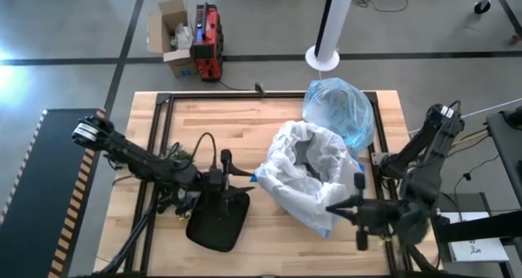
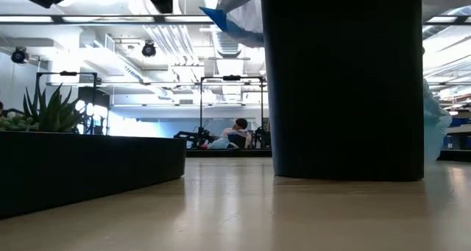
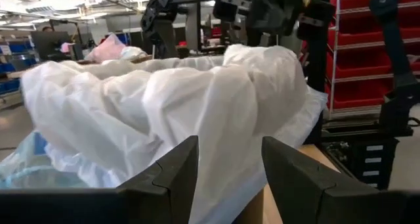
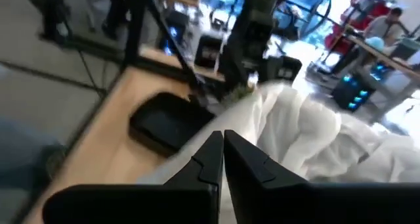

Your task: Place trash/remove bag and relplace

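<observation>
Surface (image 1: 245, 115) of pale wood carries the bin, draped in a white bag (image 1: 306, 176) at the middle, so relining looks underway. Blue bag (image 1: 341, 107) lies bunched behind it, already removed. Black lid-like piece (image 1: 218, 221) lies flat. Left tool (image 1: 236, 174) stands partly open beside the white bag; right tool (image 1: 341, 209) is closed, empty

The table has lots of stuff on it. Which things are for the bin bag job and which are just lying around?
For the job:
blue bag
white bag over the bin
left claw
right claw
black bin lid

Just lying about:
cardboard box
red case
</observation>
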